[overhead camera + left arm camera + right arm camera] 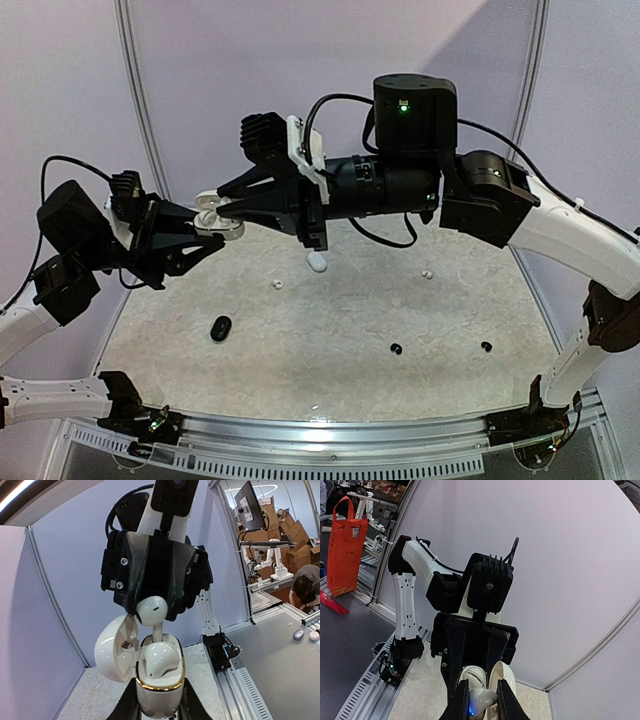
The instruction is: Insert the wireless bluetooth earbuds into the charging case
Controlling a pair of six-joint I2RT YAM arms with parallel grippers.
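Note:
My left gripper [158, 702] is shut on the body of a white charging case [156, 692] with a gold rim, held in the air with its lid [116, 652] swung open to the back. One white earbud [159, 661] lies seated in the case. My right gripper [479, 703] is shut on a second white earbud [486, 700], whose head [151, 611] sits just above the case with its stem reaching down into the right slot. In the top view the two grippers meet at the case [214, 222], left of centre and above the table.
On the table lie a black oval case [221, 328], a white oval piece [317, 262], two small white earbuds [277, 284] [427, 273] and two black earbuds [396, 349] [486, 347]. A metal rail [330, 430] runs along the near edge.

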